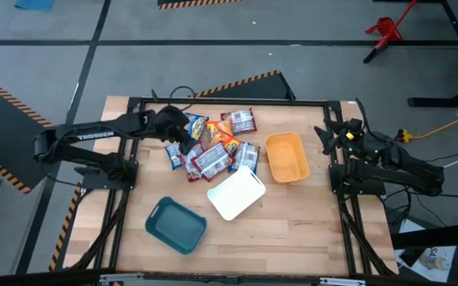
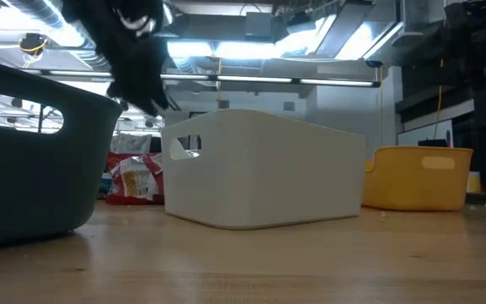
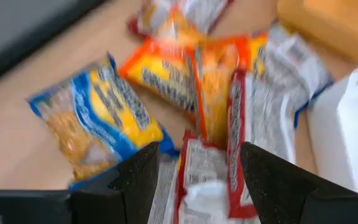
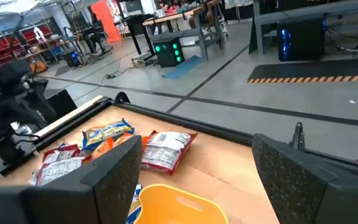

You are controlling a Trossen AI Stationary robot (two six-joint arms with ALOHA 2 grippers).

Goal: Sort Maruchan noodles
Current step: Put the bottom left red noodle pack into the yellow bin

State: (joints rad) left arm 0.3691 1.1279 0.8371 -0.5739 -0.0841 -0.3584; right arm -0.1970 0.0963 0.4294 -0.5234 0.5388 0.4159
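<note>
Currently the left end effector (image 3: 194,180), fingers spread and empty, is being held over the Maruchan noodles (image 1: 213,147) heaped mid-worktop (image 1: 293,222); one packet should be singled out, edges squarely pinched. Right end effector (image 4: 191,180) is parked open, beside the orange bin (image 1: 286,157)

We count three bins on the table: one teal bin (image 1: 176,226), one white bin (image 1: 236,193) and one orange bin (image 1: 286,157). The noodle packets (image 1: 211,143) lie in one overlapping pile, so our count is rough: about eight or nine, with at least two blue, two orange and several red-and-silver ones. We also see two robot arms, one at each side.
</note>
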